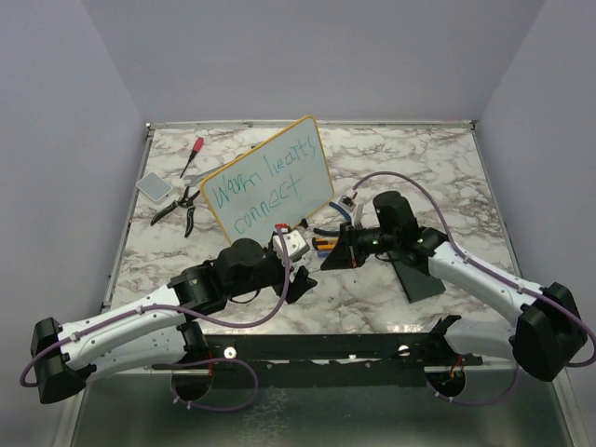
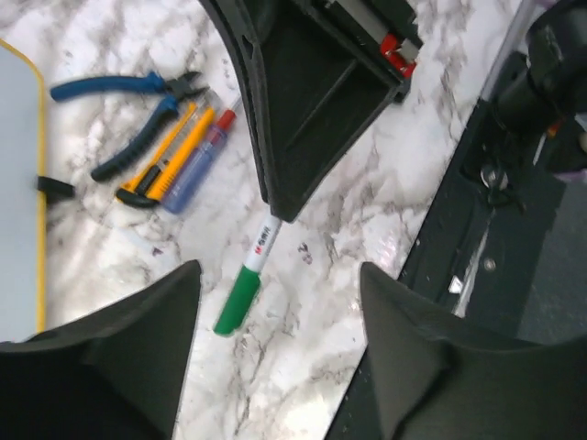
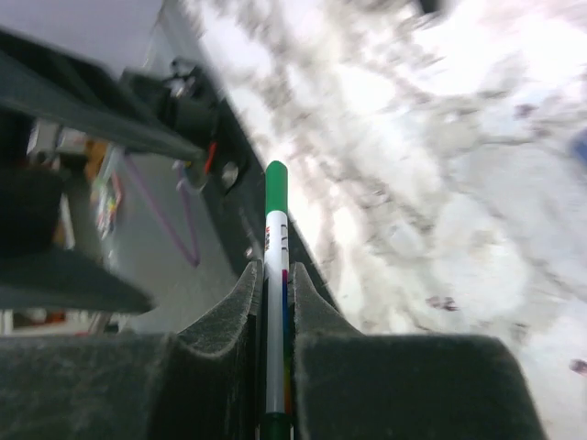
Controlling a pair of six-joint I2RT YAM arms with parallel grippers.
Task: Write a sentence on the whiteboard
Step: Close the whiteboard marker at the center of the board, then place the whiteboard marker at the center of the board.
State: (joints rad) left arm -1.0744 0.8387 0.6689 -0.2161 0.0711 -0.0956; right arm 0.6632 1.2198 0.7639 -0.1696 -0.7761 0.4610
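The whiteboard (image 1: 268, 177) is standing on the marble tabletop (image 1: 419, 177), left of centre and just beyond both end effectors, with its yellow-orange frame set at a slant to the tabletop edges. The sentence (image 1: 256, 191) is showing on its face in teal-green handwriting, in two lines: "Warm hearts" above "connect". In the left wrist view, only one yellow-edged corner of the whiteboard (image 2: 18, 183) is appearing at the left border.

The right end effector (image 3: 273, 275) is gripping a marker (image 3: 275, 302) with its fingers closed on the white barrel, and the green cap is projecting past the fingertips. The barrel is carrying small red and dark printing, which is too small to read. The left end effector (image 2: 278, 270) is hovering with its fingers spread apart and is gripping nothing. The green cap of the marker (image 2: 249, 275) is pointing toward the gap between them. The cap is not touching the tabletop.

Beside the whiteboard, blue-handled pliers (image 2: 128, 101), a yellow utility knife (image 2: 170, 151) and a blue pen (image 2: 202, 156) are lying close together. Left of the whiteboard, black-handled cutters (image 1: 177, 207), a red-handled screwdriver (image 1: 194, 154) and a grey square pad (image 1: 154, 184) are lying. A flat black pad (image 1: 419, 275) is lying under the right arm.
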